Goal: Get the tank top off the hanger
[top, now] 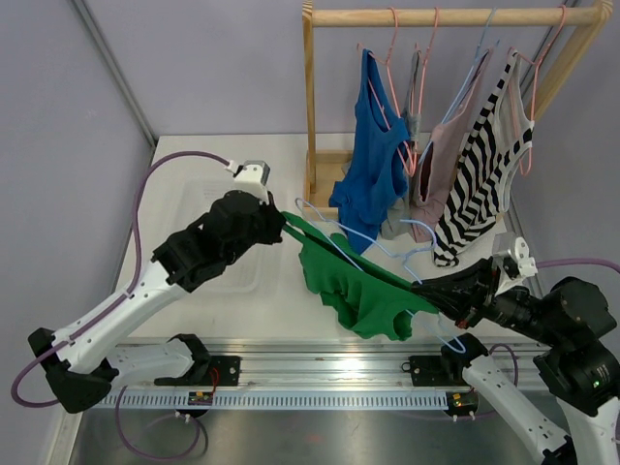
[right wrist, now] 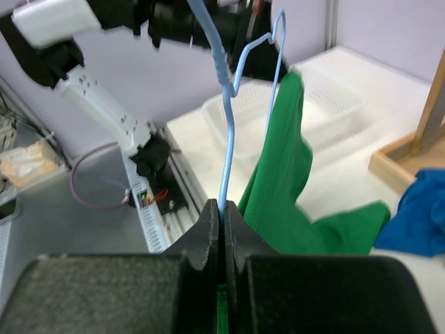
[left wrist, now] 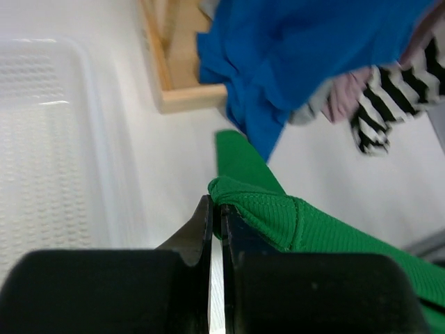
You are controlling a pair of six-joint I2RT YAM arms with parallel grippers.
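Observation:
A green tank top hangs stretched between my two grippers above the table, partly on a light blue wire hanger. My left gripper is shut on the top's left strap, whose fold sits between the jaw tips. My right gripper is shut on the blue hanger wire, with green cloth hanging right beside it. The hanger's hook points back toward my right wrist.
A wooden rack at the back right holds a blue top, a mauve top and a striped top on hangers. A clear plastic bin lies on the table at left.

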